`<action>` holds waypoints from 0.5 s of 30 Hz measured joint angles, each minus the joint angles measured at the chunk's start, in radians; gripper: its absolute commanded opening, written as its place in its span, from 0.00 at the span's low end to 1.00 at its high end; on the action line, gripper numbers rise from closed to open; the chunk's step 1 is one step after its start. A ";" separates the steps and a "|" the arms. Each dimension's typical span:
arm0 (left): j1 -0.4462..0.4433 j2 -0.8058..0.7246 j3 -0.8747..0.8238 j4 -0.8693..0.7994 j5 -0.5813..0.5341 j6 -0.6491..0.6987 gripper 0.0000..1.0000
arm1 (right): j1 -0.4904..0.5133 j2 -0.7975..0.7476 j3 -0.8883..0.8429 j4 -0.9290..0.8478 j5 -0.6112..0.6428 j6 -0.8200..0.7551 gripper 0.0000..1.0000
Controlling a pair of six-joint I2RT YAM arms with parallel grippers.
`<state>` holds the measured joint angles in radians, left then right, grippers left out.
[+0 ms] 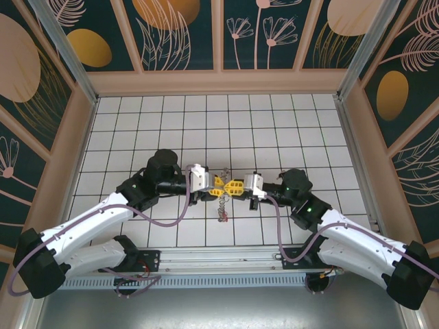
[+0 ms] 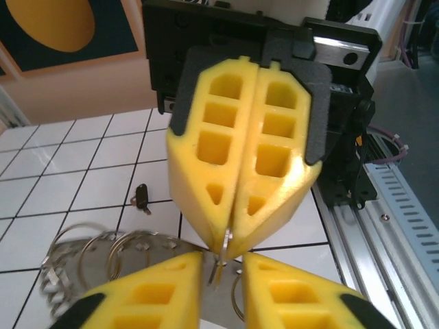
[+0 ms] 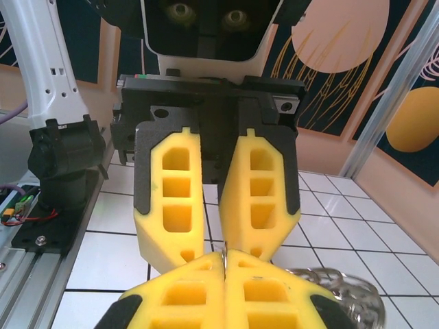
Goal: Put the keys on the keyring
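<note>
Your keyring (image 2: 103, 255) is a tangle of silvery wire loops on the white tiles (image 2: 82, 178), just beside the fingertips and cut off by the left wrist view's lower edge. One dark-headed key (image 2: 141, 198) lies apart from it on the tiles. You cannot make out the other keys. The right gripper (image 3: 223, 263) has its fingers pressed together on a thin metal sliver (image 2: 227, 241); whether that is key or ring is unclear. The left gripper (image 1: 219, 183) faces it tip to tip, fingers apart.
</note>
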<state>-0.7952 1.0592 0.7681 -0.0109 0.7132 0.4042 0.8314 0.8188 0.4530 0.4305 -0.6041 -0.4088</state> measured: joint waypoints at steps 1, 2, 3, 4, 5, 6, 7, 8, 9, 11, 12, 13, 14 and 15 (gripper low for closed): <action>0.000 0.003 0.000 0.000 0.006 -0.001 0.07 | -0.001 0.002 0.000 0.001 0.000 0.000 0.00; 0.000 0.005 0.000 -0.001 0.006 0.000 0.00 | -0.003 0.003 0.000 0.000 0.000 0.000 0.00; 0.001 0.008 0.000 0.000 0.010 0.006 0.00 | -0.005 0.003 0.000 0.000 -0.001 0.000 0.00; 0.002 0.011 0.000 -0.002 0.012 0.000 0.00 | -0.006 0.003 0.000 0.000 -0.002 0.000 0.00; 0.003 0.012 0.000 -0.001 0.013 0.005 0.00 | -0.006 0.003 0.000 0.000 -0.003 0.000 0.00; 0.003 0.013 0.000 -0.001 0.012 0.007 0.00 | -0.006 0.003 0.000 -0.001 -0.003 0.000 0.00; 0.003 0.013 0.000 -0.002 0.011 0.009 0.00 | -0.006 0.003 0.000 -0.004 -0.003 0.000 0.02; 0.003 0.013 0.000 -0.004 0.008 0.010 0.00 | -0.006 0.003 0.000 -0.009 -0.002 -0.003 0.15; 0.003 0.013 0.000 -0.007 0.004 0.011 0.00 | -0.006 0.002 0.000 -0.018 0.001 -0.008 0.23; -0.002 0.012 0.000 -0.019 -0.009 0.013 0.00 | -0.006 -0.004 0.008 -0.049 0.010 -0.038 0.32; -0.004 0.011 0.000 -0.019 -0.022 0.014 0.00 | -0.007 -0.013 0.014 -0.079 0.011 -0.053 0.33; -0.005 0.007 0.000 -0.018 -0.034 0.014 0.00 | -0.008 -0.024 0.021 -0.111 0.013 -0.069 0.33; -0.005 0.002 0.000 -0.018 -0.046 0.015 0.00 | -0.009 -0.034 0.029 -0.142 0.014 -0.084 0.33; -0.005 -0.006 0.000 -0.018 -0.058 0.017 0.00 | -0.011 -0.048 0.037 -0.180 0.018 -0.099 0.33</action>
<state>-0.7998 1.0534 0.7685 -0.0288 0.6552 0.4213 0.8204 0.7704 0.4900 0.2501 -0.5861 -0.5079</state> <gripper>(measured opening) 0.067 0.332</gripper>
